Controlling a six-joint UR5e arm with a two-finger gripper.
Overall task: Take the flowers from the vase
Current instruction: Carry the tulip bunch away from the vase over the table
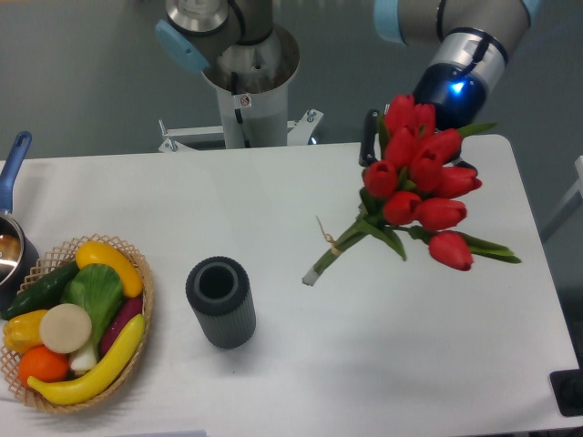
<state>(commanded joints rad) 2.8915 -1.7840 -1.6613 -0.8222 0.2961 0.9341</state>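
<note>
White table (273, 209), grey backdrop: flowers (414, 177) were out of the vase (220, 301), over at 2 o'clock from it.

Bunch hung tilted, buds up by the arm's wrist, cut stems at 7 o'clock well above the table. Pincer (383, 137) sat mostly behind the buds, one dark finger visible; couldn't tell whether it was clamped on the bunch. Vase stood upright and hollow, near the wicker basket (146, 300). To finish well: lift straight up, keep the stems off the table, avoid crushing buds.
</note>
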